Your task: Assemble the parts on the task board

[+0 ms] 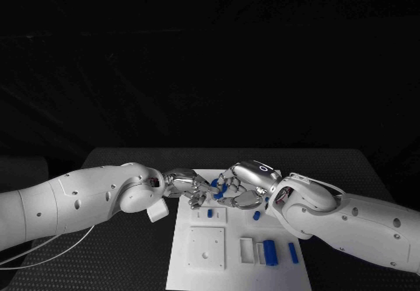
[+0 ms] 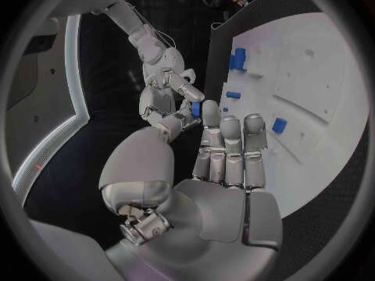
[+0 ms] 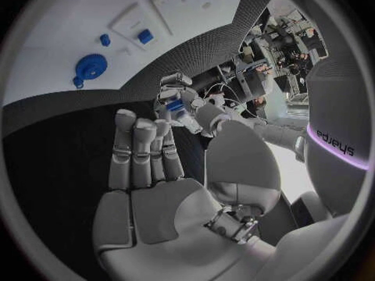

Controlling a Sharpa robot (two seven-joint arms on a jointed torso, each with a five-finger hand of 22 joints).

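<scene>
The black table (image 1: 131,242) gives a matte, grippy surface, and the white task board (image 1: 236,267) lies flat on it with room to work at its near end. My left hand (image 1: 188,185) and right hand (image 1: 241,185) meet above the board's far edge, the right pinching one small blue part (image 1: 215,183). It looks light, rigid, likely slick plastic; fingertip pinches on its ends suit it.

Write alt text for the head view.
Two white robot arms meet above the far end of the white task board, the left hand and right hand together around a small blue part. More blue parts lie on the board nearer the robot.
</scene>
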